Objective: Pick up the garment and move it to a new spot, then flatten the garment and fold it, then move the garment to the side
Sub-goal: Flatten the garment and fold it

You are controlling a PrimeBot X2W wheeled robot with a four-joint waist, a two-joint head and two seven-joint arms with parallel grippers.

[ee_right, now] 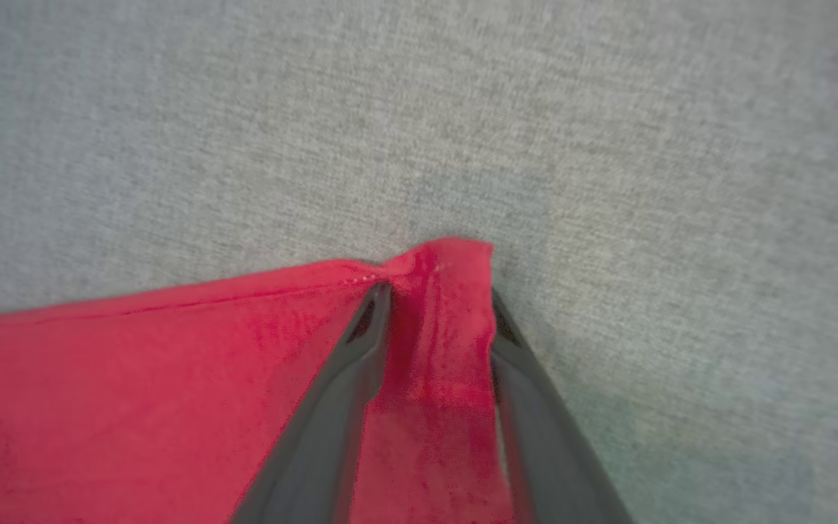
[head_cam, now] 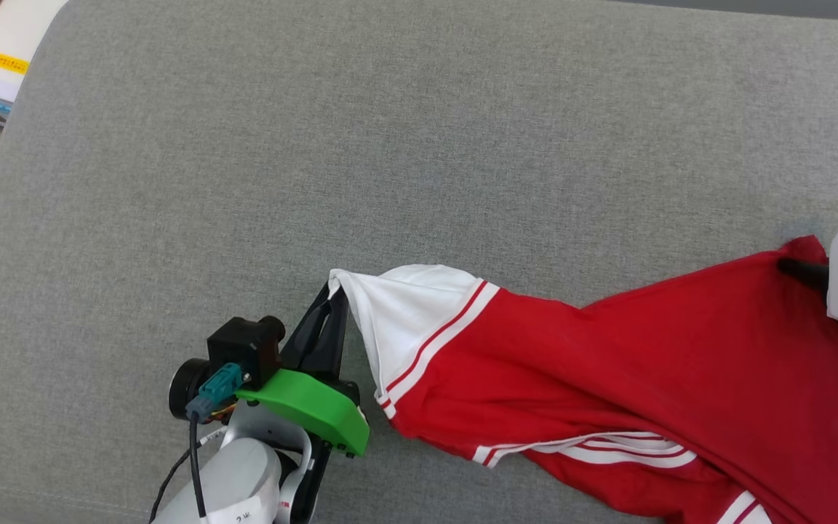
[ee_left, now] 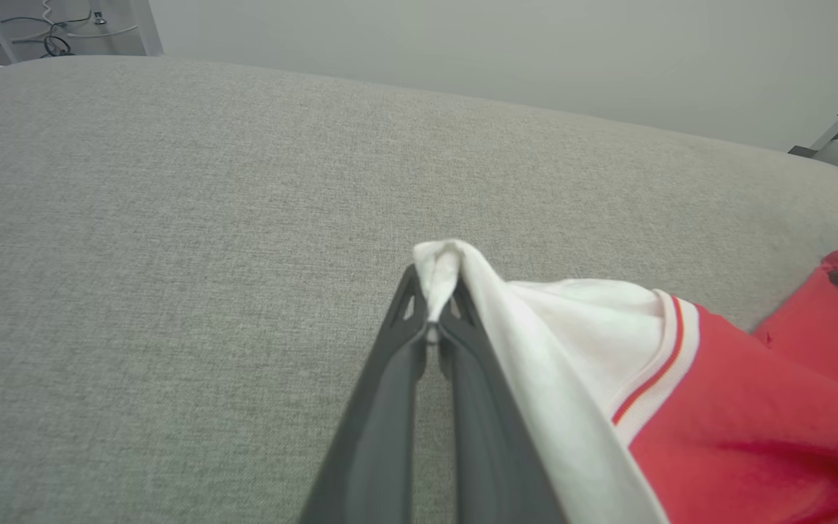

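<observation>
My left claw [head_cam: 337, 291], lower middle of frame, is clamped on the white sleeve tip of the shirt [head_cam: 608, 364]. My right claw [ee_right: 437, 295] has its fingers apart around a red corner. Seems loose, but it's blurry.

The broad grey woven fabric surface [head_cam: 390, 145] lies open across its far half and left side (plenty of passage there). The soft red white-sleeved shirt [head_cam: 644, 364] stretches as a barrier across the near right, between the left gripper [head_cam: 334, 287] and right gripper [ee_right: 439, 291] at its ends.

garment [head_cam: 644, 364] partly beyond lower-right edge
</observation>
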